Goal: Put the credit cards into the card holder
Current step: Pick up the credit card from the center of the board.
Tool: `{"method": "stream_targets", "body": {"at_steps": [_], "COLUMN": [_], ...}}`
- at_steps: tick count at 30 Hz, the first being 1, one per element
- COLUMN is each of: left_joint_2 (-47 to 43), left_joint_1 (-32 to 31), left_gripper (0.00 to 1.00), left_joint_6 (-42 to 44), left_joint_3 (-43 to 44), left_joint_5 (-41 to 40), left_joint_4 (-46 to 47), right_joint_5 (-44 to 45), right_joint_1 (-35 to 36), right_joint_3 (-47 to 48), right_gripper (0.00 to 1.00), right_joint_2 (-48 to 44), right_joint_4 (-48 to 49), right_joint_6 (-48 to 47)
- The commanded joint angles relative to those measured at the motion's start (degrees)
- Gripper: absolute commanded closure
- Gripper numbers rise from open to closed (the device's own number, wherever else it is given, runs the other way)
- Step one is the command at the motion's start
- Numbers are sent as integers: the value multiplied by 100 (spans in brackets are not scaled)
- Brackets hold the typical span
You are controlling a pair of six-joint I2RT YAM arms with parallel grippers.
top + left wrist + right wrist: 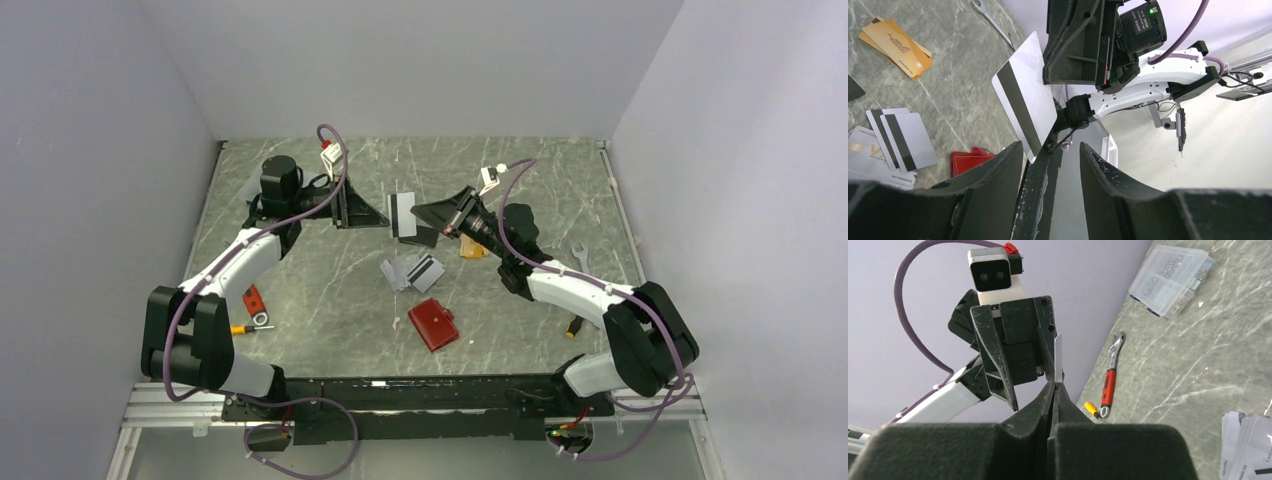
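Jaws of left gripper (372, 212), upper ctr, wide apart, nothing gripped. Just right of it: striped grey-white card (402, 212), pinched tight by right gripper (1054, 387). Other credit cards (412, 272) mid-frame; card holder (434, 324) below them.

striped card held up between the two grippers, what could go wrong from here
1. The right gripper pinches the card by one edge only, off the table. The card could pivot or slip out and drop.
2. The left gripper is open and very close to the right one. A misaligned handover could bump fingers or knock the card loose.
3. The holder looks folded shut, so the card may have no way in until it is opened.
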Motion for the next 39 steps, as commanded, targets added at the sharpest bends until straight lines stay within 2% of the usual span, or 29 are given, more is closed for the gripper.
{"method": "stream_targets", "body": {"at_steps": [1, 4, 13, 19, 24, 27, 33, 39], "left_joint_2": [9, 29, 107, 98, 81, 90, 72, 71], "left_joint_1": [-15, -16, -7, -7, -7, -7, -7, -5], "left_gripper": [50, 51, 52, 53, 53, 55, 65, 87], "left_joint_6": [-179, 161, 462, 1155, 357, 195, 39, 8], "left_joint_3": [-2, 83, 201, 445, 189, 144, 127, 78], "left_joint_5": [65, 35, -11, -19, 95, 128, 222, 260], "left_joint_4": [374, -21, -280, -1080, -96, 121, 343, 430], "right_joint_5": [-116, -109, -94, -16, -180, -181, -155, -170], "right_joint_1": [60, 60, 47, 48, 96, 171, 240, 262], "right_joint_3": [282, 321, 308, 287, 306, 446, 616, 579], "right_gripper": [100, 100, 100, 100, 100, 100, 100, 100], "right_joint_2": [87, 35, -206, -464, -204, -37, 141, 151], "right_joint_4": [490, 375, 25, -445, -6, 6, 61, 134], "right_joint_6": [117, 29, -260, -593, -354, -398, -413, -453]}}
